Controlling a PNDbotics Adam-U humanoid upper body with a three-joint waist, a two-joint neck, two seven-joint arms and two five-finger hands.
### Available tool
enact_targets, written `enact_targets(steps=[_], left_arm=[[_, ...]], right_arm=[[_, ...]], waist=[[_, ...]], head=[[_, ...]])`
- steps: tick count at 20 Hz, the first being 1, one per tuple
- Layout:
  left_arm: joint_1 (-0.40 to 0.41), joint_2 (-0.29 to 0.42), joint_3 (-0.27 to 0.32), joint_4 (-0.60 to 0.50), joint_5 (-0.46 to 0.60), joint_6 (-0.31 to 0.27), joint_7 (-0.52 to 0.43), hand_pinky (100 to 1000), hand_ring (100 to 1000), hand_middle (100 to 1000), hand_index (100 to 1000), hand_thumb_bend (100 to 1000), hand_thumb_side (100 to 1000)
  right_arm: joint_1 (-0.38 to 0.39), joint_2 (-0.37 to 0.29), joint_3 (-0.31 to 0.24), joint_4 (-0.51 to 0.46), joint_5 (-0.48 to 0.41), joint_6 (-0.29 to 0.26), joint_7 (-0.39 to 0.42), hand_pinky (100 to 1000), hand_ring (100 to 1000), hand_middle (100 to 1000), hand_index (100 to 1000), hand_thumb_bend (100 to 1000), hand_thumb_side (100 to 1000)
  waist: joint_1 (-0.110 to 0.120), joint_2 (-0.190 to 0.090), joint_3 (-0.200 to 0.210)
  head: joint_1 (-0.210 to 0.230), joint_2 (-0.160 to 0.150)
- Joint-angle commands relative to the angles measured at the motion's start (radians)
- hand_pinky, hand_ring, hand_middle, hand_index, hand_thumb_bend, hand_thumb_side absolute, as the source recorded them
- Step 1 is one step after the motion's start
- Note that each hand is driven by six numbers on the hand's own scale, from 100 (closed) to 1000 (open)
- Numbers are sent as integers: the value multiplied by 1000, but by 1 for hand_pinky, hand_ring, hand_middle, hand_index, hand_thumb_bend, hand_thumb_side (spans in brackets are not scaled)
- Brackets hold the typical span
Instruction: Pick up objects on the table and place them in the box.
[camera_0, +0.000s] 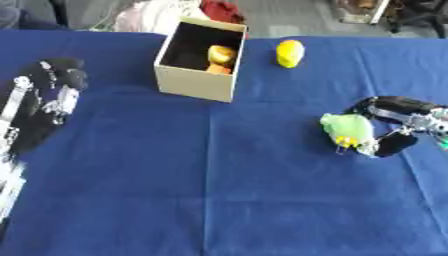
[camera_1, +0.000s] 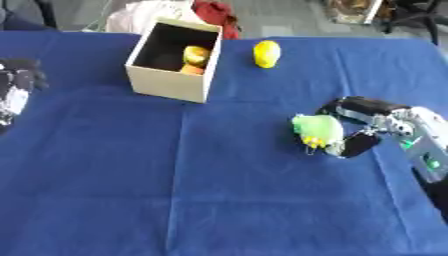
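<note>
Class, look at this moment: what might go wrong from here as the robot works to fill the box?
The right hand has the green toy between its fingers and thumb, but it may slip free when lifted. The box opening is narrow and already holds a yellow item; a drop might miss or nudge it.

Right hand (camera_1: 372, 127): black shell, fingers (camera_1: 360, 106) glossy black w/ rounded tips, thumb pad dark & blunt. Wrist section silver/grey metal, blocky, small green light on the grey forearm housing in right eye view. Thin wiring/linkage visible btwn fingers and wrist. Left hand (camera_0: 54, 75): black, bulky, silver/white joint hardware along the side. Left forearm black w/ silver-white strip running down its length; detail too soft to read screws or markings.
</note>
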Motion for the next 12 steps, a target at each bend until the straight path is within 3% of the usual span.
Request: enact_targets(steps=[1, 6, 12], left_arm=[[-3, 9, 13, -9, 0, 0, 2, 859, 629, 604, 767, 161, 647], [-2, 8, 13, -9, 1, 0, 2, 863, 629, 604, 767, 157, 648], [2, 1, 13, -10, 3, -1, 2, 866, 627, 602, 765, 146, 652]], right_arm=[[-16, -19, -22, -14, 11, 0, -114, 656, 500, 449, 576, 130, 127], [-20, -20, -39, -57, -4, 9, -238, 634, 442, 382, 515, 100, 100], [-93, -17, -38, -129, -55, 21, -229, 639, 441, 379, 515, 100, 100]], waist=[[-12, -9, -1], [-12, -12, -2], [-14, -17, -1]], head=[[-1, -12], [0, -13], [-3, -14]])
